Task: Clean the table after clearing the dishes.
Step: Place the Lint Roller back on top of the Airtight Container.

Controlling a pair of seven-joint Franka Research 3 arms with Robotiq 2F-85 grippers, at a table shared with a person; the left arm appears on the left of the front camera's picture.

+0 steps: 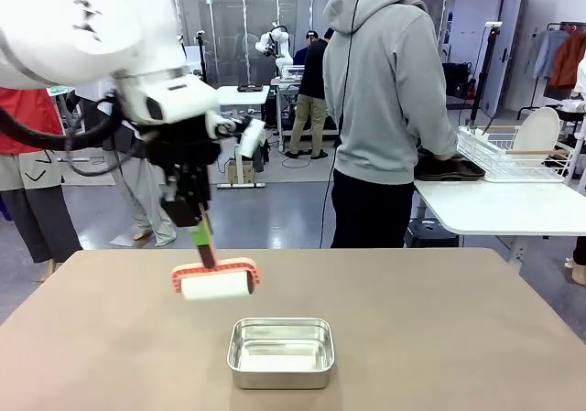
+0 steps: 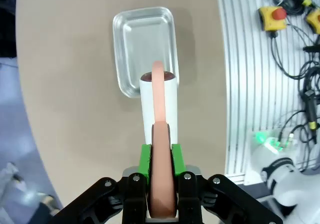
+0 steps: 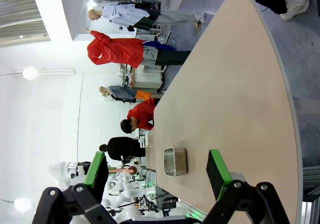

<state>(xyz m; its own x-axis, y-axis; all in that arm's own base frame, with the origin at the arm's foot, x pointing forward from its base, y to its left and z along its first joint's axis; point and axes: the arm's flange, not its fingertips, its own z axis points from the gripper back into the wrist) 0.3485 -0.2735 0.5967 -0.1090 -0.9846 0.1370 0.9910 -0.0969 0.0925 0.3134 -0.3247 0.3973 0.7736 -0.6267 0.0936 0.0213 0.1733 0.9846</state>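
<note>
My left gripper (image 1: 198, 221) is shut on the salmon handle of a lint roller (image 1: 216, 281), whose white roll hangs well above the brown table (image 1: 439, 319), left of centre. The roll does not touch the top. In the left wrist view the green pads (image 2: 145, 159) of the left gripper (image 2: 161, 156) clamp the handle, and the lint roller (image 2: 159, 97) points toward a steel pan (image 2: 145, 44). My right gripper (image 3: 157, 166) stands open and holds nothing, off the table's (image 3: 235, 84) edge. A white plate (image 1: 538, 129) stands in the wire rack.
The steel pan (image 1: 280, 351) sits near the front middle of the table. A person in a grey hoodie (image 1: 389, 91) stands beyond the far edge, back turned, at a white table (image 1: 494, 205) holding the wire rack (image 1: 504, 155) and a dark tray (image 1: 450, 167).
</note>
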